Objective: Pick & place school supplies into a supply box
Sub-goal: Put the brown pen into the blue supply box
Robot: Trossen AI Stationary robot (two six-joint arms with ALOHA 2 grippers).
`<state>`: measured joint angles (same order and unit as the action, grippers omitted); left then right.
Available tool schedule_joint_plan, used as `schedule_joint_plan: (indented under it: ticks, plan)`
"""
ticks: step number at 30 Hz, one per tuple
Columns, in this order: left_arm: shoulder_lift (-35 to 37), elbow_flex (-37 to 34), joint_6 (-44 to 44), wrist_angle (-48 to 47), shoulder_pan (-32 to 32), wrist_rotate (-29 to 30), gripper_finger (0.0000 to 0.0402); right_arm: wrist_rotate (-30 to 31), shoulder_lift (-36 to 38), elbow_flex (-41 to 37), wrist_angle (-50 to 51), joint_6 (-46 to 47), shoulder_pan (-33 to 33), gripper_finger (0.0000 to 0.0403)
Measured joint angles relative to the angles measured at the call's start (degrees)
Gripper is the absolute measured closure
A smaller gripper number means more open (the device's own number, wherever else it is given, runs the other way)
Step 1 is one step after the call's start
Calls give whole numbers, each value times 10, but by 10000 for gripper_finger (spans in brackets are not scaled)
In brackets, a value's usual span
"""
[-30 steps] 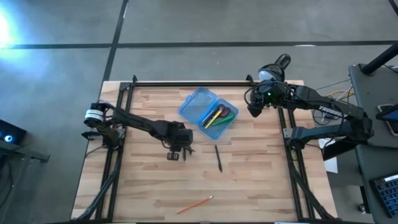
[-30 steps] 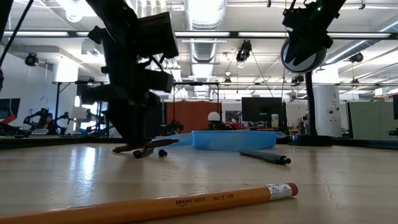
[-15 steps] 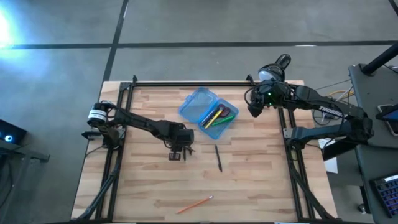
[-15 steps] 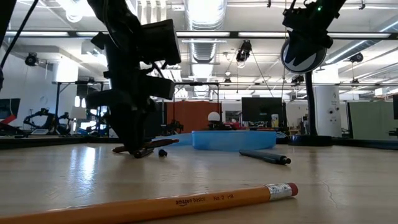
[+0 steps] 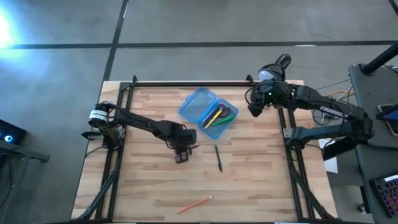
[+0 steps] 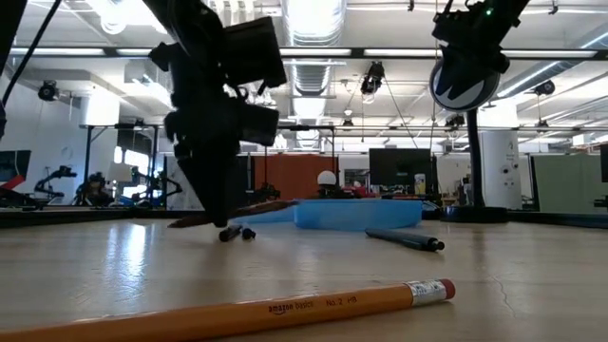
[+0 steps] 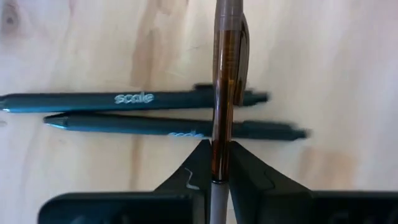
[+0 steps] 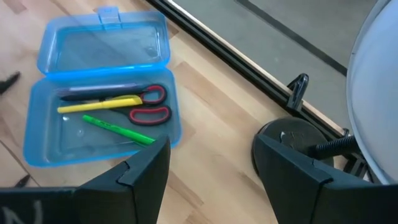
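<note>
Since a second ago, the left gripper (image 7: pixel 221 177) has shifted slightly toward the supply box (image 5: pixel 208 112) and clamped a translucent brown pen (image 7: pixel 225 87) above two dark pens (image 7: pixel 168 126) lying near the box. The right gripper (image 8: pixel 208 177) waits open beside the box, which holds red-handled scissors (image 8: pixel 149 106), a yellow pen (image 8: pixel 99 104) and a green marker (image 8: pixel 118 129). An orange pencil (image 5: pixel 194 204) lies well apart from the box.

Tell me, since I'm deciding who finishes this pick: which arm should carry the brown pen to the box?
Left. Its pincer is already shut on the brown pen, above two dark pens. The right pincer hangs open near the blue box, holding nothing.
</note>
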<state>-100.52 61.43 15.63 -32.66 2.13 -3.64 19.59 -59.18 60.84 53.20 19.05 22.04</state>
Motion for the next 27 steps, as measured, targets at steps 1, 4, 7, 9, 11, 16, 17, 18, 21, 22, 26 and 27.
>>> schedule_joint_plan:
  ticks: [1, 4, 7, 9, 11, 16, 17, 18, 21, 22, 26, 27]
  plan:
    - [1, 9, 16, -7, 0, -5, 386, 0, 4, 0, -1, 4, 0, 179]
    - [10, 39, 62, -29, -1, -21, 386, -2, 23, 0, -9, 27, 0, 179]
    - [21, 71, 122, -16, -16, -64, 386, 11, 47, 0, -16, 45, 0, 179]
    - [22, 85, 178, 35, -38, -122, 386, 16, 60, 0, -16, 47, 0, 179]
    - [21, 96, 224, 100, -60, -132, 386, 16, 69, 0, -16, 54, 0, 179]
    - [-8, 139, 316, 166, -138, -112, 386, 13, 86, 0, -16, 75, 0, 179]
    - [-20, 151, 326, 166, -153, -110, 386, 13, 88, 0, -16, 76, 0, 179]
    - [-34, 166, 331, 166, -165, -109, 386, 13, 89, 0, -16, 76, 0, 179]
    - [-81, 223, 332, 145, -188, -116, 386, 13, 93, 0, -16, 76, 0, 179]
    - [-100, 246, 327, 132, -191, -122, 386, 13, 94, 0, -16, 76, 0, 179]
    - [-186, 348, 279, 16, -193, -134, 386, 14, 97, 0, -16, 76, 0, 179]
    - [-207, 374, 265, -21, -193, -131, 386, 13, 97, 0, -16, 76, 0, 179]
